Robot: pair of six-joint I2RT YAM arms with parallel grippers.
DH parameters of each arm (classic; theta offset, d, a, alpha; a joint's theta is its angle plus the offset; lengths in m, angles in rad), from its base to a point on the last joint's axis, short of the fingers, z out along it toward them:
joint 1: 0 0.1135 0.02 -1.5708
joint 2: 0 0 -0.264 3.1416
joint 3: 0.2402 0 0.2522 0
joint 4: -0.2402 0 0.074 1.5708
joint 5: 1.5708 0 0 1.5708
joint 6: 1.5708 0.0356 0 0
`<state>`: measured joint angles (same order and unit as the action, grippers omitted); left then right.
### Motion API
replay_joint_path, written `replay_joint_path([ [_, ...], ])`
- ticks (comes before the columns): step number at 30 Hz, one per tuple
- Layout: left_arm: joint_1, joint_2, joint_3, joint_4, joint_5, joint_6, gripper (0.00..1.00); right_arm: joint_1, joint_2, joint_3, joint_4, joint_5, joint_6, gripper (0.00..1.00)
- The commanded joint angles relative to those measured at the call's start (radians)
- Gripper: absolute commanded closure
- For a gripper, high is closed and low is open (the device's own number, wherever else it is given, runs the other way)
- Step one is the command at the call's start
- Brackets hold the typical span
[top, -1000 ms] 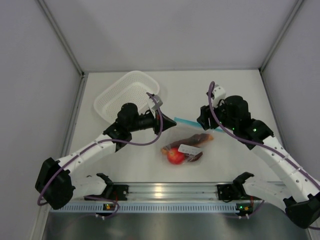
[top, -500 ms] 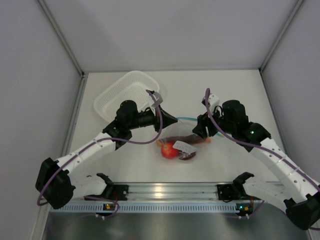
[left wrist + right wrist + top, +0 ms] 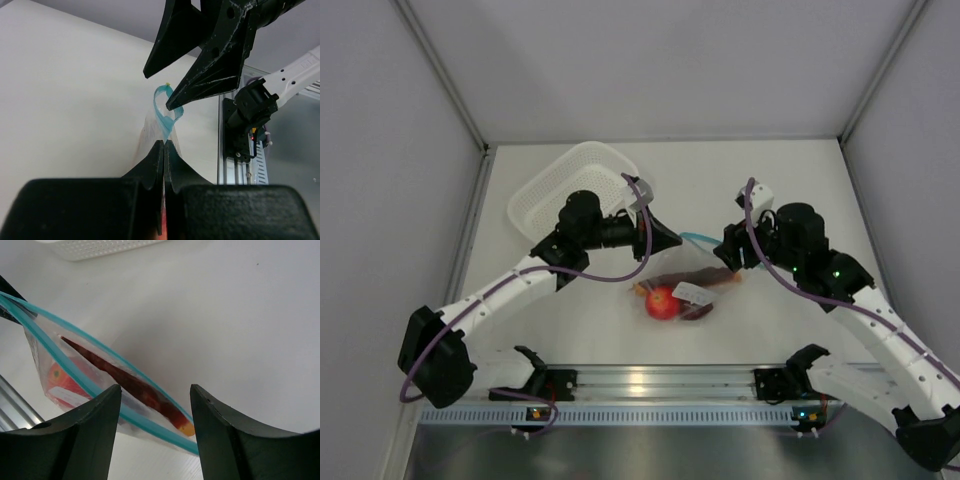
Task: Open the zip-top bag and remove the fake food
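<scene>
The zip-top bag (image 3: 692, 288) hangs between my two grippers, its mouth parted so that two light blue zip strips (image 3: 60, 347) run apart. My left gripper (image 3: 672, 243) is shut on the bag's upper edge next to the zip strip (image 3: 165, 107). My right gripper (image 3: 728, 256) is open, and its fingers (image 3: 97, 415) straddle the bag's other end without pinching it. Inside the bag I see the red tomato ball (image 3: 662, 302), the dark brown piece (image 3: 120, 377) and an orange tip (image 3: 186, 429). In the left wrist view the right gripper (image 3: 172, 90) shows ahead, open.
The white perforated basket (image 3: 575, 185) stands at the back left, just behind the left arm; its edge shows in the right wrist view (image 3: 95, 246). The aluminium rail (image 3: 650, 385) with the arm bases runs along the near edge. Grey walls enclose the table.
The left gripper has pulled the bag's edge up, and the food has hardly shifted. The right gripper moved in towards the bag, then a little back.
</scene>
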<state>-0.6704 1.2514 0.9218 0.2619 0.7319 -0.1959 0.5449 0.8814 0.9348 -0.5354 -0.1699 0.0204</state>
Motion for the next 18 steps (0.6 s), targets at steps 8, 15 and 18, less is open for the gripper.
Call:
replay_joint_path([
  [8,-0.001,0.011,0.081,0.016,0.112,0.019,1.0,-0.026,0.016,-0.048,0.138,-0.086,-0.151,0.35],
  [15,-0.001,0.014,0.086,-0.001,0.038,0.035,1.0,-0.037,0.051,-0.039,0.144,-0.155,-0.126,0.83],
  [18,0.0,0.045,0.133,-0.082,-0.083,0.056,1.0,-0.037,0.047,-0.044,0.137,-0.171,-0.087,1.0],
])
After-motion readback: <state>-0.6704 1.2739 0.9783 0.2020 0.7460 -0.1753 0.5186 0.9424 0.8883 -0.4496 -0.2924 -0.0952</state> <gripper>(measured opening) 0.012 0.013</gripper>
